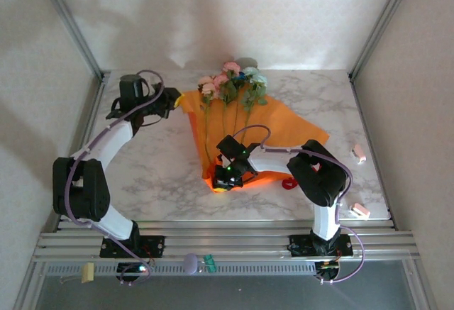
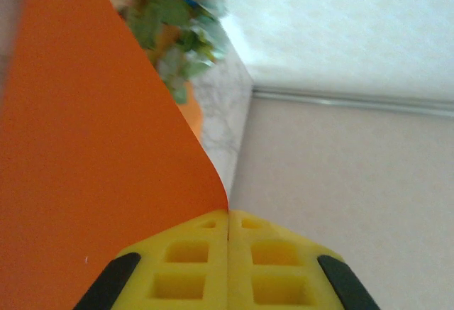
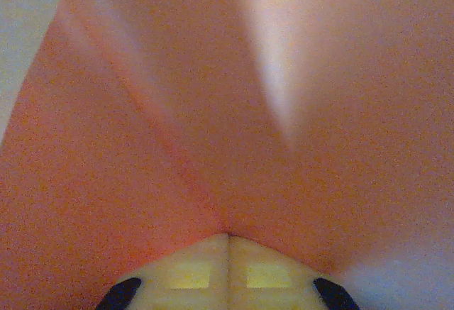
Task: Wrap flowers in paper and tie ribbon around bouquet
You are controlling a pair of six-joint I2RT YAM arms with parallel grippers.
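The orange paper [image 1: 284, 129] lies spread on the marble table, with the flowers [image 1: 230, 83] laid on it, pink and pale heads toward the far side and stems running toward me. My left gripper [image 1: 179, 100] is shut on the paper's far-left corner. In the left wrist view the yellow fingertips [image 2: 228, 214] pinch the paper [image 2: 92, 154] edge, and the flowers [image 2: 170, 12] are blurred beyond. My right gripper [image 1: 221, 182] is shut on the paper's near end by the stem tips, and orange paper [image 3: 177, 111] folds up around its fingertips [image 3: 228, 237]. A bit of the red ribbon [image 1: 289, 183] peeks out beside the right arm.
Two small pink-and-white objects [image 1: 359, 154] [image 1: 360, 211] lie near the table's right edge. Small clips [image 1: 88, 272] [image 1: 210, 262] hang on the front rail. Metal frame posts and white walls close in the table on three sides.
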